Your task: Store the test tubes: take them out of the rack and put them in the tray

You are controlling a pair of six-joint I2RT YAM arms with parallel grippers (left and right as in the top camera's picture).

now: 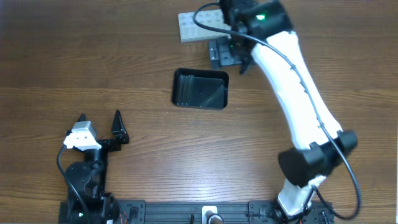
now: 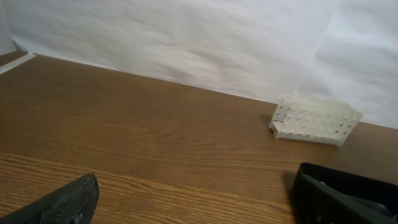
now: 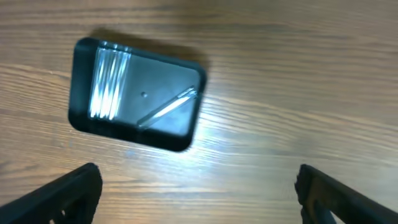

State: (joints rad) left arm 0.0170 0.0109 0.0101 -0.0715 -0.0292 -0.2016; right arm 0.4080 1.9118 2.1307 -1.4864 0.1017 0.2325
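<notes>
Black rectangular tray (image 1: 175, 90) holds clear test tubes (image 3: 109, 81), several parallel at one end and one lying diagonal; white perforated rack (image 1: 194, 28) stands nearby.

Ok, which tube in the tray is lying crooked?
The lone tube lying diagonally in the tray, apart from the others, which lie parallel, side by side along one end wall.

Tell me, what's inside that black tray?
Clear test tubes lie inside the tray: several side by side at one end, one slanted across the other. Nothing covers them, but their exact number is unclear.
</notes>
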